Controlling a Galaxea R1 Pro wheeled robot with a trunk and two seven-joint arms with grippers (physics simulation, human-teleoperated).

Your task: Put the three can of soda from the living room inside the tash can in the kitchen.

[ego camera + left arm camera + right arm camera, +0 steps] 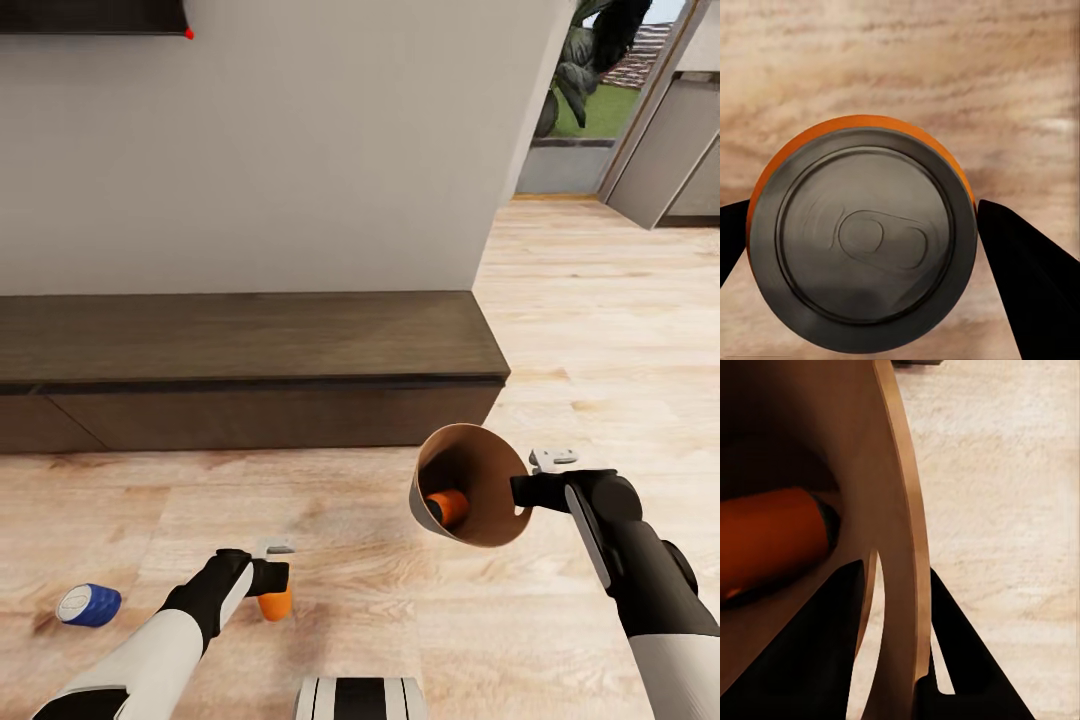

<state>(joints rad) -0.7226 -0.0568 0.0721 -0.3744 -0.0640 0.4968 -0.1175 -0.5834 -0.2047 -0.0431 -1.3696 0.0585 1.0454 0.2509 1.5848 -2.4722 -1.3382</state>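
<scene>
An orange can of soda [276,603] stands upright on the pale wood floor, and my left gripper [272,580] is shut on it from above. In the left wrist view its dark top [862,236] sits between the two black fingers [1027,277], which touch its sides. My right gripper [522,490] is shut on the rim of the tash can [480,470], held tilted off the floor with its mouth toward me. In the right wrist view the fingers [967,660] pinch its wall [900,547]. A second orange can [450,507] lies inside. A blue can [88,604] lies on its side at the far left.
A long dark wooden bench [240,370] runs along the grey wall just ahead. Open plank floor [600,330] leads right toward a doorway with a plant [585,70] outside. A black screen corner [95,15] hangs on the wall.
</scene>
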